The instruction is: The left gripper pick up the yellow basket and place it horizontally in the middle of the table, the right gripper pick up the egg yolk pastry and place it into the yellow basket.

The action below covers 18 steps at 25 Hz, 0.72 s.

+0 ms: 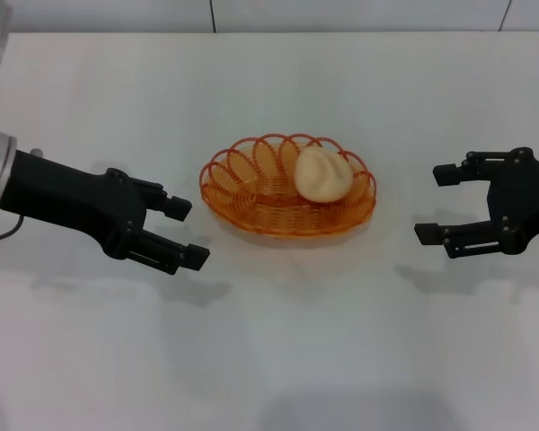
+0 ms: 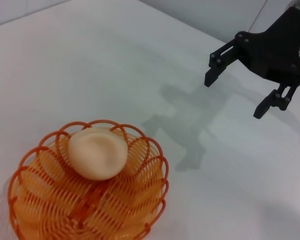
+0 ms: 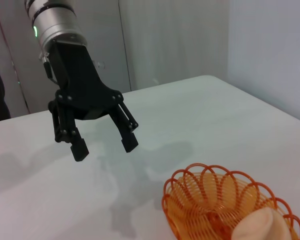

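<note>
Both steps apparently done: orange basket (image 1: 287, 197) lying flat mid-table (image 1: 269, 359), egg yolk pastry (image 1: 322, 173) resting inside toward its right end. Left gripper (image 1: 180, 233) hovering left of basket, right gripper (image 1: 442, 203) right of it, both well apart, fingers spread wide, holding nothing.

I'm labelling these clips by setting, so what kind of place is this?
Probably a robot test bench or lab, not a kitchen: a plain white matte table holds only an orange wire basket with a cream domed pastry in it, flanked by the open left gripper and open right gripper.
</note>
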### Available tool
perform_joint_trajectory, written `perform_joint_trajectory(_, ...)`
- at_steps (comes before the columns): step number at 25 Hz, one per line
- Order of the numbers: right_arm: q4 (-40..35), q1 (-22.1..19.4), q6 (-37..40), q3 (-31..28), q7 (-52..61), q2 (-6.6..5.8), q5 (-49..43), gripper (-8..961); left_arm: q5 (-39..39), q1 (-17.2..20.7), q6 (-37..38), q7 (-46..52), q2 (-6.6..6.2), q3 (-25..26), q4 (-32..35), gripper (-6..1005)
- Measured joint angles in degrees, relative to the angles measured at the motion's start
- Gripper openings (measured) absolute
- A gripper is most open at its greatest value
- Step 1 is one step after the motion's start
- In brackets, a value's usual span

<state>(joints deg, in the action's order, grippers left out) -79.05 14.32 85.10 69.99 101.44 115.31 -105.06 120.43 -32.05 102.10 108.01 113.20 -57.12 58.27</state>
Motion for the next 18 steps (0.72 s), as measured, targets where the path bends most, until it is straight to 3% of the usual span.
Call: perform_joint_trajectory(18,-0.4,-0.1,1.5,0.0,-0.4,0.00,0.3,817,-0.3,0.3,0.6,-1.7,0.17,0.0,0.0,862)
